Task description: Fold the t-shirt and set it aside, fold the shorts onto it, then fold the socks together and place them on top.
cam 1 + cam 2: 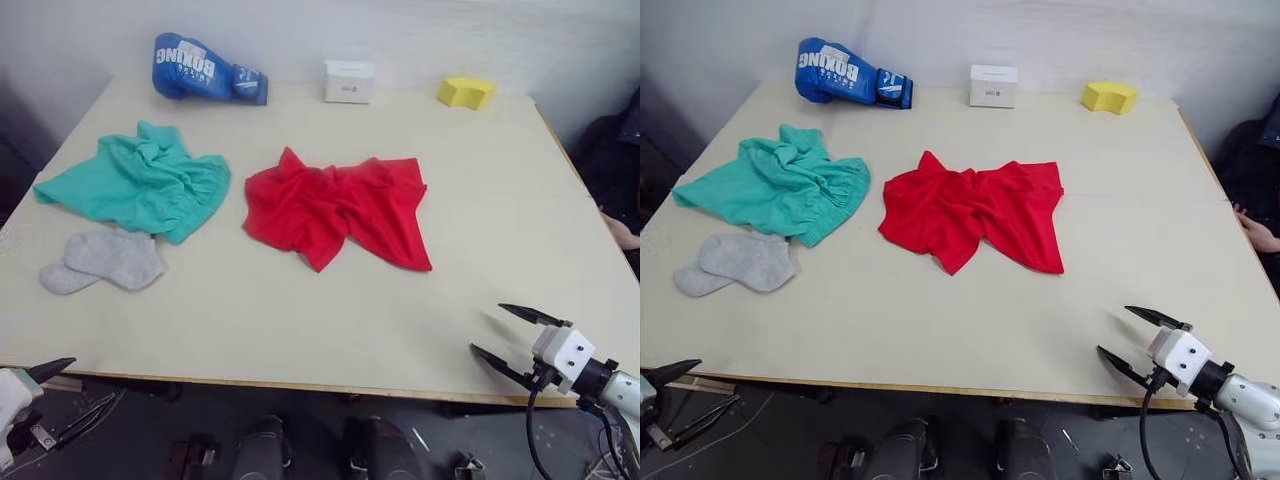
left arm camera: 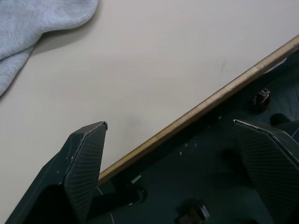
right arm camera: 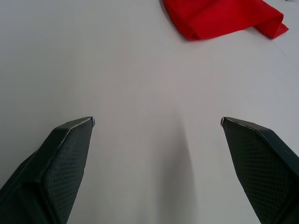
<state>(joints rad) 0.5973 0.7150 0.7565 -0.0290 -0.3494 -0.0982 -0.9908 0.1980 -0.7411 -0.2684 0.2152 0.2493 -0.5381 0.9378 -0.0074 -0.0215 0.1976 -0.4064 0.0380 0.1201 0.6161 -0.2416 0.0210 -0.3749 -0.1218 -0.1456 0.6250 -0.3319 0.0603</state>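
Fingers of both the left gripper (image 2: 170, 123) and right gripper (image 1: 503, 332) were wide open, holding nothing. Left of the crumpled t-shirt (image 1: 338, 208) lay the shorts (image 1: 140, 183). Just below the shorts lay the socks (image 1: 103, 260), maybe overlapping.

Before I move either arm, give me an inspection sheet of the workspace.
Surface: beige table, flat.
Job's things: red t-shirt crumpled mid-table; teal shorts bunched to its left; grey socks overlapping, just nearer than the shorts.
Clutter: blue boxing glove, white box, yellow block along the far edge.
End effectors: left end effector open, straddling the near table edge; right end effector open over bare table.
Cables: black cable beneath the right wrist.
Surroundings: pale wall behind.
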